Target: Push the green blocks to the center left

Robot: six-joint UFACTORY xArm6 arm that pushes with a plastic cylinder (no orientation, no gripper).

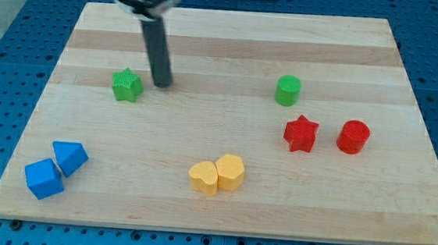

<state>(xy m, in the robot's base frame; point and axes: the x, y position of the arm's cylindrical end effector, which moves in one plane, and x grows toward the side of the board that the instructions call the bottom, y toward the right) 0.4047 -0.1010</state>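
A green star block [127, 85] lies on the wooden board [233, 45] at the view's centre left. A green cylinder block [288, 90] stands at the view's right of centre. My tip [162, 84] rests on the board just to the right of the green star, a small gap apart from it. The green cylinder is far to the tip's right.
A red star block [301, 134] and a red cylinder block [353, 137] sit below and right of the green cylinder. Two yellow blocks [217, 174] touch each other at the bottom centre. Two blue blocks [55, 169] sit at the bottom left.
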